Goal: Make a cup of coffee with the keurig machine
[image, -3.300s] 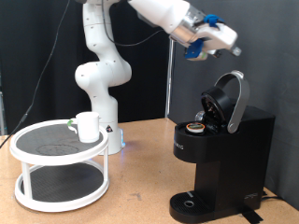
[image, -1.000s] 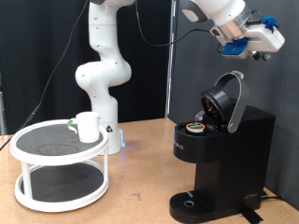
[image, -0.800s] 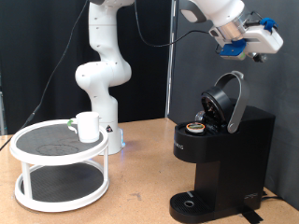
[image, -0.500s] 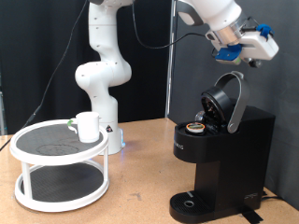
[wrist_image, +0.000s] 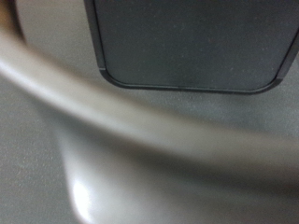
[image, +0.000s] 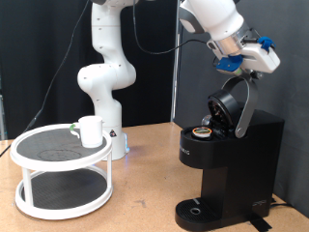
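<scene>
The black keurig machine (image: pixel 232 164) stands at the exterior view's right with its rounded lid (image: pixel 237 101) raised. A brown pod (image: pixel 202 130) sits in its open chamber. My gripper (image: pixel 253 64) is just above the top of the raised lid; its fingers are too small and blurred to read. The wrist view is filled by the blurred dark lid surface (wrist_image: pixel 187 42) and a curved grey band (wrist_image: pixel 140 112), very close; no fingers show there. The white cup (image: pixel 91 130) stands on the top shelf of a round white two-tier stand (image: pixel 63 164) at the exterior view's left, far from my gripper.
The robot's white base column (image: pixel 104 77) rises behind the stand. A brown tabletop (image: pixel 135 208) carries both the stand and the machine. A dark curtain hangs behind the machine. The machine's round drip base (image: pixel 198 208) holds nothing.
My gripper has come down and towards the exterior view's right, from higher up to just above the raised lid. The lid, pod and cup have not moved.
</scene>
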Tool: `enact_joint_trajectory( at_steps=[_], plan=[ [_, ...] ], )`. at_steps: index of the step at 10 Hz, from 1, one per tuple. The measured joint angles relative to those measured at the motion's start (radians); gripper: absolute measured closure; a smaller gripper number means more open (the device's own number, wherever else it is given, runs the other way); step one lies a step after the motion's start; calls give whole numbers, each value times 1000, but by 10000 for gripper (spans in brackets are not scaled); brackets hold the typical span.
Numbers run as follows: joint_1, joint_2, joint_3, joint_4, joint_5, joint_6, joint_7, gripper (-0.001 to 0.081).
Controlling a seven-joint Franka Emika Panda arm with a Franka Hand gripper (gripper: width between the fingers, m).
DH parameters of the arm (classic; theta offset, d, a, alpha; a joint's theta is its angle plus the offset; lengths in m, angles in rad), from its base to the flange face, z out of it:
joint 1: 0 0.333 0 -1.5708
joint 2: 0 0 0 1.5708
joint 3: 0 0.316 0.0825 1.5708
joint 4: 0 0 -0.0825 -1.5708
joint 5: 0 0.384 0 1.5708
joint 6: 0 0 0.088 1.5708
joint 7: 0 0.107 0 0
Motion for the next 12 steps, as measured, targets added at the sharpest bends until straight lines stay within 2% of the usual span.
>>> enact_joint_trajectory(
  at_steps=[6,9,12],
  plan=[
    [-27,-79,-15,-83,0,24,-64,806],
    [-62,-104,-28,-122,-25,64,-71,806],
    [-100,-103,-59,-145,-53,66,-100,806]
  ],
)
